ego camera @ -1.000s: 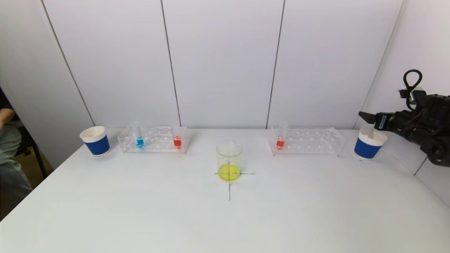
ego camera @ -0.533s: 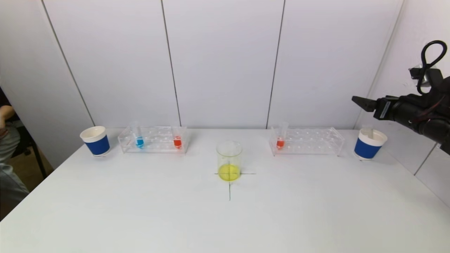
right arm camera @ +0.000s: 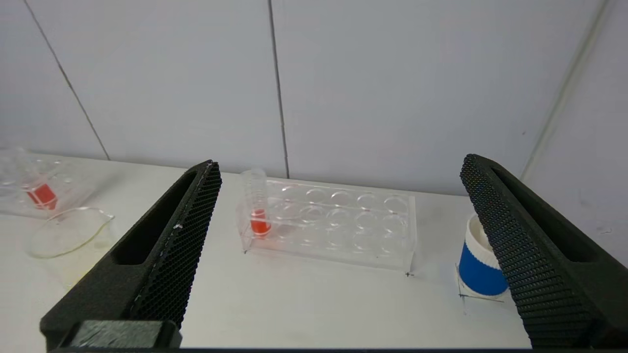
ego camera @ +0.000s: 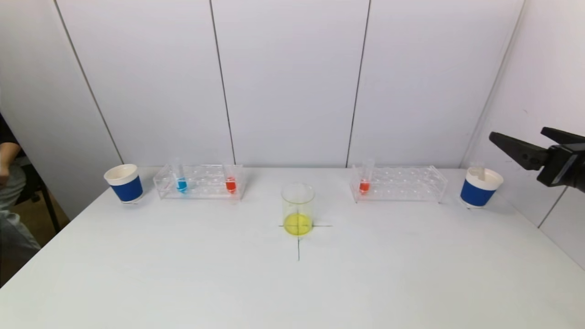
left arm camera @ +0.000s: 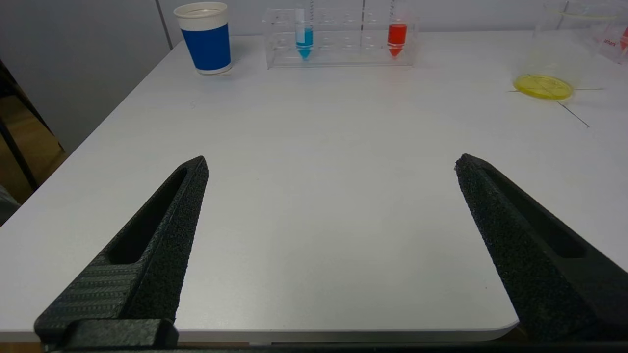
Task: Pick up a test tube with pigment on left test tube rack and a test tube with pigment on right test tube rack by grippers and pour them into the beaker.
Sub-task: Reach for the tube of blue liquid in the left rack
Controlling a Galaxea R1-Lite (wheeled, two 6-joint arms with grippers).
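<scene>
- A clear glass beaker (ego camera: 298,209) holding yellow liquid stands on a black cross at the middle of the white table (ego camera: 292,283).
- The clear plastic left rack (ego camera: 199,182) holds a blue-filled test tube (ego camera: 181,179) and a red-filled test tube (ego camera: 230,181); the clear plastic right rack (ego camera: 398,183) holds one red-orange test tube (ego camera: 364,182).
- A blue-banded paper cup (ego camera: 124,183) flanks the left rack, another (ego camera: 481,187) the right.
- The right gripper (ego camera: 521,144) is drawn back from that right cup, fingers spread wide, empty.
- The left gripper (left arm camera: 331,164) sits low at the table's near edge, fingers wide, empty.
</scene>
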